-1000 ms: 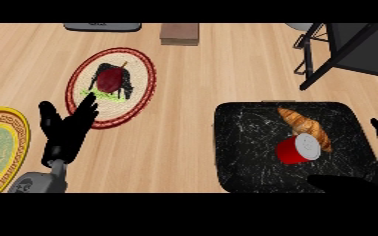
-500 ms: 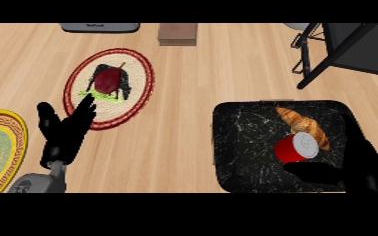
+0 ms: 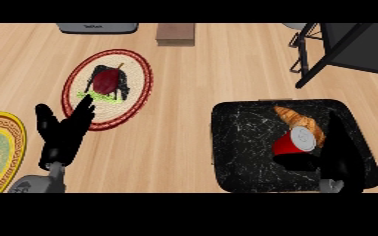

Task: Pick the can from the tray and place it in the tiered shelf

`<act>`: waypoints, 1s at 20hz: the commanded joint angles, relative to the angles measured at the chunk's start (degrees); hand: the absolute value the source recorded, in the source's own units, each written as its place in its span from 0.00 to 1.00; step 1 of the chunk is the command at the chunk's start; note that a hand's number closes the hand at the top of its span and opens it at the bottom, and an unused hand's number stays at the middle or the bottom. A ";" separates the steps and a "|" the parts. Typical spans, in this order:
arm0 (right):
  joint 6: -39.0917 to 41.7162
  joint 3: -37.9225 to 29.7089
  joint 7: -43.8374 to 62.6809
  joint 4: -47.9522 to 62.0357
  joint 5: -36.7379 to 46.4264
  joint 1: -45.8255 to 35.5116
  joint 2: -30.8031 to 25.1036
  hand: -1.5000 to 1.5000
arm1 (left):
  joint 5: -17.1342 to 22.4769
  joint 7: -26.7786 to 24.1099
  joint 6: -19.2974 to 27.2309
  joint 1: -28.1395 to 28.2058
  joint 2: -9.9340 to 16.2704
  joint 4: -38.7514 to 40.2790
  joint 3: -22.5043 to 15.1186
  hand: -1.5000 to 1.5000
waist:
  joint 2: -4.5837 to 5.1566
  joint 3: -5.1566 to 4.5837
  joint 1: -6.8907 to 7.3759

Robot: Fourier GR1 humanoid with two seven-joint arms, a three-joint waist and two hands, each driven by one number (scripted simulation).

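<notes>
Can [image 3: 297, 142] stands upright on the tray [image 3: 244, 150], touching the croissant [image 3: 299, 121]; right hand [image 3: 338, 152], fingers straight, could knock it rolling.

A light wooden counter [image 3: 199, 90] with lengthwise grain fills the view, evenly lit. A grey appliance [image 3: 97, 28] and brown block [image 3: 176, 33] sit at its far edge.
</notes>
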 commanded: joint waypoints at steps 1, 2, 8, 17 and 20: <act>3.05 0.34 12.73 -2.37 4.02 -1.73 4.39 0.00 | -0.65 3.89 2.36 -1.10 -2.29 -0.32 -1.00 0.50 | 0.06 -0.23 -0.61; 3.47 -1.13 11.53 1.16 4.51 -4.69 5.01 0.00 | 0.23 0.47 -1.69 -0.76 -0.34 3.72 1.01 0.50 | 0.23 -0.25 -0.40; 0.51 -4.60 2.00 6.95 6.23 -1.76 7.76 0.00 | -0.80 -2.22 -2.91 3.09 -0.96 2.08 1.36 0.50 | 0.17 -0.20 -0.45; 4.61 0.64 -6.65 13.03 3.95 -3.16 13.08 1.00 | -1.81 -1.39 -3.06 1.56 -2.58 3.35 1.57 0.50 | 0.26 -0.20 -0.28; 3.39 -3.55 -10.77 15.29 2.82 -5.51 12.26 1.00 | -2.60 -1.67 -2.98 4.68 -2.21 0.40 1.82 0.50 | 0.20 -0.16 0.00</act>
